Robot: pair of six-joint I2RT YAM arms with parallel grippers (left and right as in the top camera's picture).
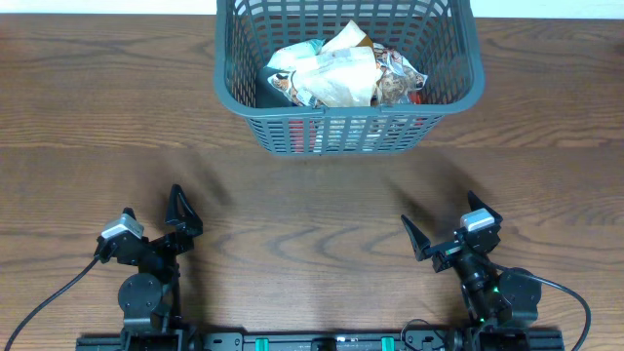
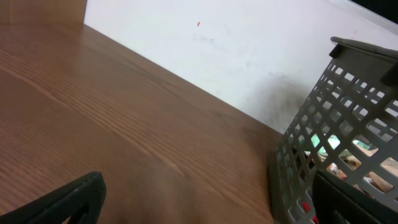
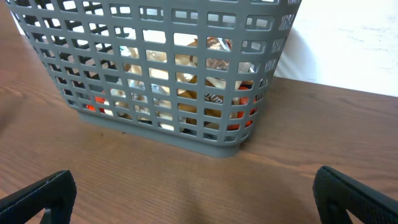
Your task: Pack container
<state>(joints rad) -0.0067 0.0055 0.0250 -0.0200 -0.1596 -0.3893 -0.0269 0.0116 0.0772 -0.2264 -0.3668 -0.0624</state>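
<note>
Basket [image 1: 341, 132] at far middle of table [image 1: 312, 185], packets [image 1: 336, 73] inside. Likely light, stiff plastic; packets soft, crinkly, slippery. Best hold: thick rim. Left gripper [image 1: 154, 216] and right gripper [image 1: 444, 222] spread wide, empty, well apart from basket.

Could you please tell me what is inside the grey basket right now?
The basket holds a heap of crumpled packets, white and tan on top, red showing through the slots. What lies beneath the top ones is covered.
</note>
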